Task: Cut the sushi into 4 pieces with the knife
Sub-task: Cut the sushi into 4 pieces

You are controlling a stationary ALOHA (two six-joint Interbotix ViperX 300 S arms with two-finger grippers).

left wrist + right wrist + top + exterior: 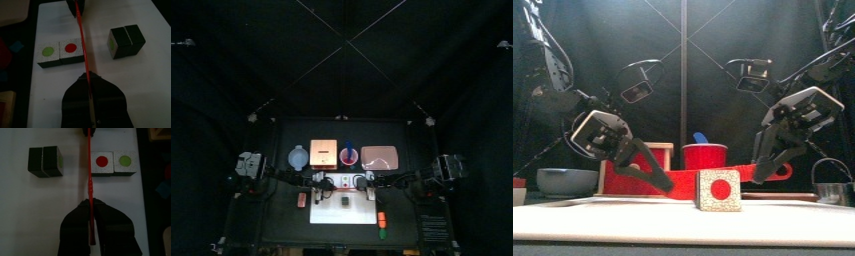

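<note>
- Two sets of jaws nearly shut: left gripper clamped on one end of red knife, right gripper clamped on the other end.
- Knife strung between both grippers, running 9 to 3 o'clock across white board, blade edge-on in both wrist views.
- Sushi on board, parted into two lots, one on each side of blade.
- On one side, just beside blade: dotted pair, one red dot and one green, the two blocks touching.
- On the other side, a little apart from blade: dark pair, two blocks side by side and touching.
- Behind board, seen from above: grey bowl at 10 o'clock, box at 11, red cup at 12 with blue knife poking out, pink tray at 1.
- Metal cutter out toward 3 o'clock.
- Arms in from 9 and 3 o'clock, meeting over board.
</note>
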